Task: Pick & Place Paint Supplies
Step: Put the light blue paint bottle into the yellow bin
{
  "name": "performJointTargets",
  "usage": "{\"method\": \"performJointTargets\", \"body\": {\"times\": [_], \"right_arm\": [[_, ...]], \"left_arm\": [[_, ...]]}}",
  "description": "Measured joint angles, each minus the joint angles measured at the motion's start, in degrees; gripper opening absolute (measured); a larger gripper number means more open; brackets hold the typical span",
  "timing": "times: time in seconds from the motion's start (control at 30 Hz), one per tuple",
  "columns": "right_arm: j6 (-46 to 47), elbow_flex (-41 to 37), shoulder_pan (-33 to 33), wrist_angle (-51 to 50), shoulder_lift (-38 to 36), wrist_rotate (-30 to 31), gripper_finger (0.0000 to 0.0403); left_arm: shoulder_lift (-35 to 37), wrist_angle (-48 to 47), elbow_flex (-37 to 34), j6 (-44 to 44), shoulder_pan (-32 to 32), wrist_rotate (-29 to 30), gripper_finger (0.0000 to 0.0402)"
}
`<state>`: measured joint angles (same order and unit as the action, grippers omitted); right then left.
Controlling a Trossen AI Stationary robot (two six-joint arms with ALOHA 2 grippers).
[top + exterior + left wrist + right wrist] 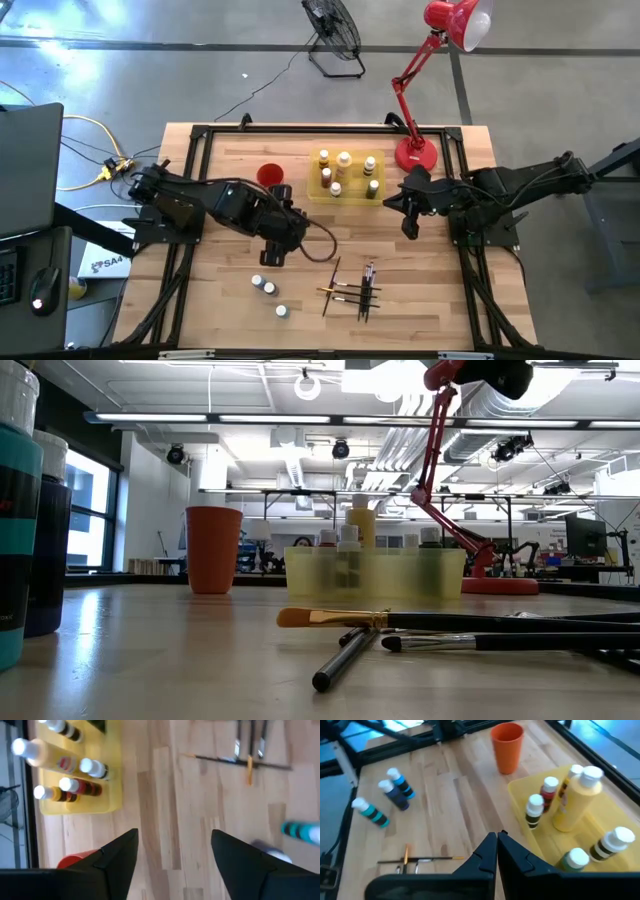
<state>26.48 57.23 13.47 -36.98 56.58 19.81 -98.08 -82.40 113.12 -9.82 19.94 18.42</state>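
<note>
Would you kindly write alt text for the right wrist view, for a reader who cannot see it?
The right pincer, shut, hangs over a wooden table beside a yellow tray holding six upright white-capped paint bottles. Farther off stand an orange cup and three more bottles, with a few paintbrushes lying on the wood.

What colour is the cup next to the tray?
The small plastic cup is orange-red, shown best in the right wrist view.

Translucent yellow plastic tray (615, 815); orange-red plastic cup (507, 747); teal- and navy-bodied white-capped bottles (395, 785); black-handled paintbrushes (360, 285); light striped wood table (440, 300).
</note>
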Motion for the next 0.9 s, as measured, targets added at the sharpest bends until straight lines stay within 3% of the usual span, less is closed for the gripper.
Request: {"method": "performJointTargets", "body": {"times": [0.3, 0.53, 0.9], "right_arm": [[4.0, 0.0, 0.0, 0.0, 0.0, 1.2, 0.0005], [5.5, 0.0, 0.0, 0.0, 0.0, 1.1, 0.0005], [5.4, 0.0, 0.0, -0.1, 0.0, 1.1, 0.0005]], "left_arm": [[0.0, -3.5, 0.0, -0.3, 7.4, -1.1, 0.0180], [0.0, -4.0, -0.3, -5.0, 10.6, -4.4, 0.0177], [-0.1, -6.7, -8.0, -8.1, 11.7, -10.2, 0.0177]]}}
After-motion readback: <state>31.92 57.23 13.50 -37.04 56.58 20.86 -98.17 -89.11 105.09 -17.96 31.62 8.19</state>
